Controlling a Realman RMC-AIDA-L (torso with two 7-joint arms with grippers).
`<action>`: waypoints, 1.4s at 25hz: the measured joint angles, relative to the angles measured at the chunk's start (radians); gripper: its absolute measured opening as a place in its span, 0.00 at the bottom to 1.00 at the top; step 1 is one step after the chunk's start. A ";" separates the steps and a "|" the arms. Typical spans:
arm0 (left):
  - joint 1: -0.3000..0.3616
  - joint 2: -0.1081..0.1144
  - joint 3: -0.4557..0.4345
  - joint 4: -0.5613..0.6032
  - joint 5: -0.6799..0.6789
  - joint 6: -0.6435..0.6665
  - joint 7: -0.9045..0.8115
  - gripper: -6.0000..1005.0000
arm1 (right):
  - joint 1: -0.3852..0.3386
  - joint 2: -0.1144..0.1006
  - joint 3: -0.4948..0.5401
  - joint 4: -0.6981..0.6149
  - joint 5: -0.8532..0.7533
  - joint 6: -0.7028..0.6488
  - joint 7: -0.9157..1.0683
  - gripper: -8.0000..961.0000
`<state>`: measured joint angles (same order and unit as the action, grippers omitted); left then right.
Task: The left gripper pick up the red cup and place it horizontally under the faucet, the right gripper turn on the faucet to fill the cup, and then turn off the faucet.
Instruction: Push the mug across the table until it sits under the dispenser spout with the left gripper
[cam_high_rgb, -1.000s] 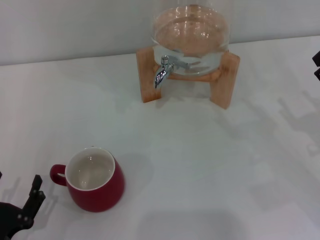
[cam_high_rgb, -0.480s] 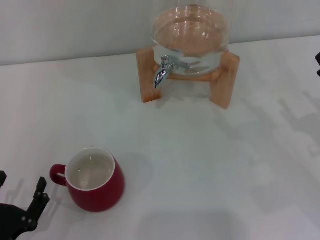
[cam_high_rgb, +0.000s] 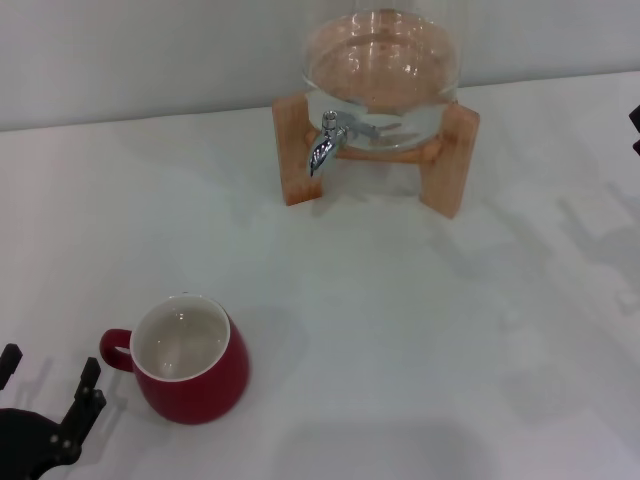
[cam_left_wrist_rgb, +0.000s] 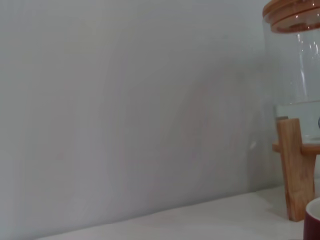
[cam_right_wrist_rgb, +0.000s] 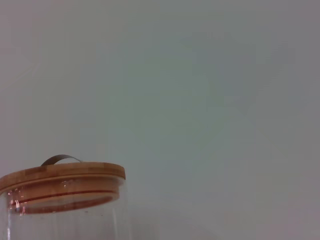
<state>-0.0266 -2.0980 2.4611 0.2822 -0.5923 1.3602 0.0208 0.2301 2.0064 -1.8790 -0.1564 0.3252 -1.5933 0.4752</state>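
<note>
The red cup (cam_high_rgb: 190, 362) stands upright on the white table at the near left, its handle pointing left and its cream inside showing. My left gripper (cam_high_rgb: 48, 378) is at the bottom left corner, just left of the handle and apart from it, with its black fingers spread and empty. The chrome faucet (cam_high_rgb: 325, 143) juts forward from the glass jar (cam_high_rgb: 385, 70) at the far centre, well away from the cup. Only a black sliver of my right gripper (cam_high_rgb: 634, 125) shows at the right edge. The cup's rim (cam_left_wrist_rgb: 314, 220) shows in the left wrist view.
The jar rests in a wooden stand (cam_high_rgb: 295, 150) with two front legs and holds some water. One stand leg (cam_left_wrist_rgb: 295, 170) shows in the left wrist view. The jar's wooden lid (cam_right_wrist_rgb: 60, 180) shows in the right wrist view. A grey wall lies behind the table.
My left gripper has shifted a little to the right, toward the cup's handle, and a second fingertip has come into view. The cup and the faucet have not moved.
</note>
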 joint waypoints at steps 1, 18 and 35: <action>-0.001 0.000 0.000 0.000 0.000 -0.001 0.000 0.82 | 0.000 0.000 0.000 0.000 0.000 0.000 0.000 0.82; -0.023 0.004 0.009 -0.003 0.008 -0.032 -0.007 0.82 | 0.002 0.000 0.000 0.000 0.000 0.002 -0.001 0.82; -0.040 0.006 0.013 -0.012 0.004 -0.056 -0.011 0.82 | 0.000 0.000 0.000 0.000 0.000 0.001 -0.001 0.82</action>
<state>-0.0670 -2.0920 2.4741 0.2703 -0.5884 1.3046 0.0097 0.2300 2.0065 -1.8791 -0.1565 0.3252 -1.5922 0.4742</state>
